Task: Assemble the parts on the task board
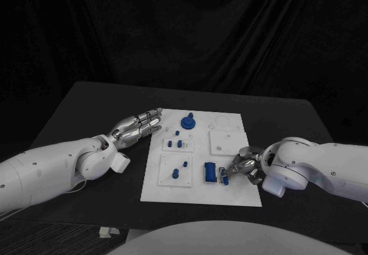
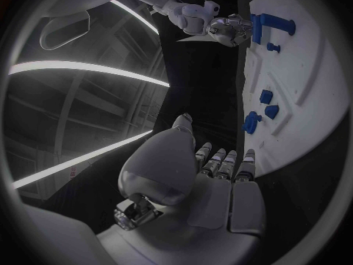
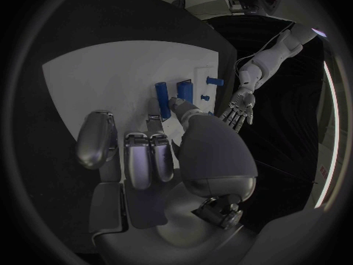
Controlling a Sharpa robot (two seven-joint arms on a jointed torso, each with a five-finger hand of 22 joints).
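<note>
We see the white rectangular task board (image 1: 201,183) lying flat in the middle of the black surface (image 1: 92,103). Small blue plastic parts are on it: a round blue knob part (image 1: 187,122) stands near the far edge, two short blue blocks (image 1: 175,143) sit in a raised panel below it, and a blue peg part (image 1: 175,173) lies in the near left panel. A tall dark blue rectangular block (image 1: 209,171) stands near the board's near right area, and a thinner blue bar (image 1: 225,179) is just beside it.

The right silver hand (image 1: 244,166) is over the right side of the board, and its fingers (image 3: 179,105) touch the thin blue bar; it seems pinched between thumb and finger, while the other fingers are curled over the white plate.

The left silver hand (image 1: 136,126) rests at the board's left edge, near the far corner. Its fingers (image 2: 223,162) are straight and apart, and they grasp nothing.
</note>
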